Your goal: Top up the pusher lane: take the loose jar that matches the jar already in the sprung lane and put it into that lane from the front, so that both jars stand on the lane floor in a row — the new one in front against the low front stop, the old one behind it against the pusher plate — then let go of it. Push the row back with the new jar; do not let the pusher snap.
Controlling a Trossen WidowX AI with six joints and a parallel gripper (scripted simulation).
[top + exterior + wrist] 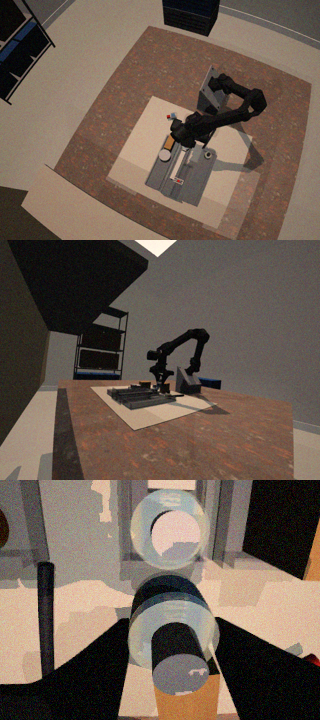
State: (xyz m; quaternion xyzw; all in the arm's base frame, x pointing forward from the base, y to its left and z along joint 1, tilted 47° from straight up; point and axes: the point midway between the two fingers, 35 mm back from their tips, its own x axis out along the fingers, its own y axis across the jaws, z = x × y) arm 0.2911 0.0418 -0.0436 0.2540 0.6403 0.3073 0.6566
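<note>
My gripper (170, 625) (159, 382) is shut on a jar (175, 605) with a dark body, glassy pale shoulder and black neck with a grey top. In the wrist view it is upright, just in front of the sprung lane (125, 525) (173, 166). The jar in the lane (142, 530) has the same glassy shoulder and a pale lit top. It stands at the lane's front end, a little ahead of the held jar, with a small gap seen between them. The arm mostly hides both jars in the top view. The held jar's exact height and the front stop are unclear.
An orange-topped box (169, 142) and a white round-topped item (164, 155) are on one side of the lane. A dark-topped jar (207, 155) and black rod (209, 138) (46, 620) are on the other. An orange block (187, 702) is below the gripper; a red-and-blue item (171, 116) lies beyond.
</note>
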